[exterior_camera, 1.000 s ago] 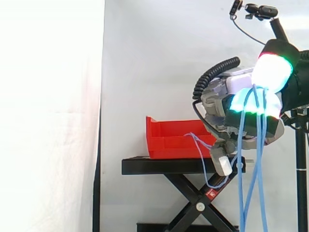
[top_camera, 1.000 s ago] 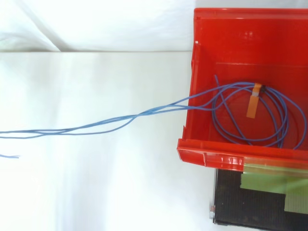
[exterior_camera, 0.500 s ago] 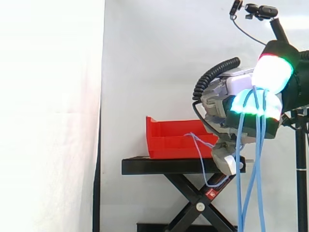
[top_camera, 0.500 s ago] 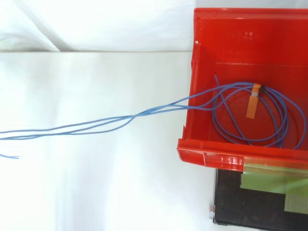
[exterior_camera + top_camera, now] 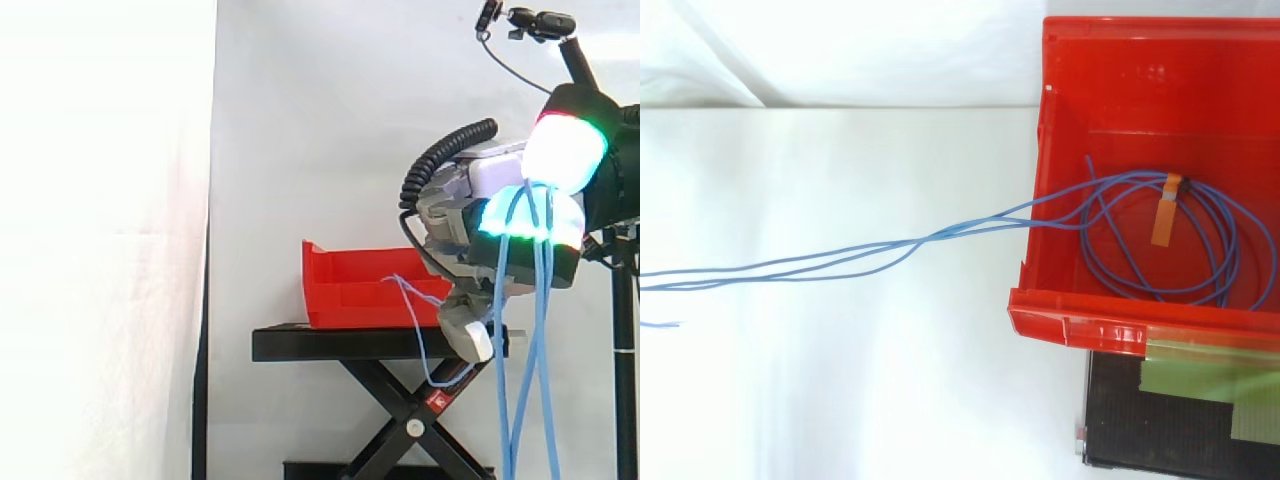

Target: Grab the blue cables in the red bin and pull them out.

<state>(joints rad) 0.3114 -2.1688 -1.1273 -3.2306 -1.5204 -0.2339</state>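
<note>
While hand pinches blue cables, three strands trail from one red bin.

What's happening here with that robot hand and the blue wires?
The robot's hand is pinching a bunch of blue cables beside the red bin on the black stand; their loose ends hang down from it. Seen from above, strands run out over the bin's wall, but a coil, marked with orange tape, lies inside.
</note>
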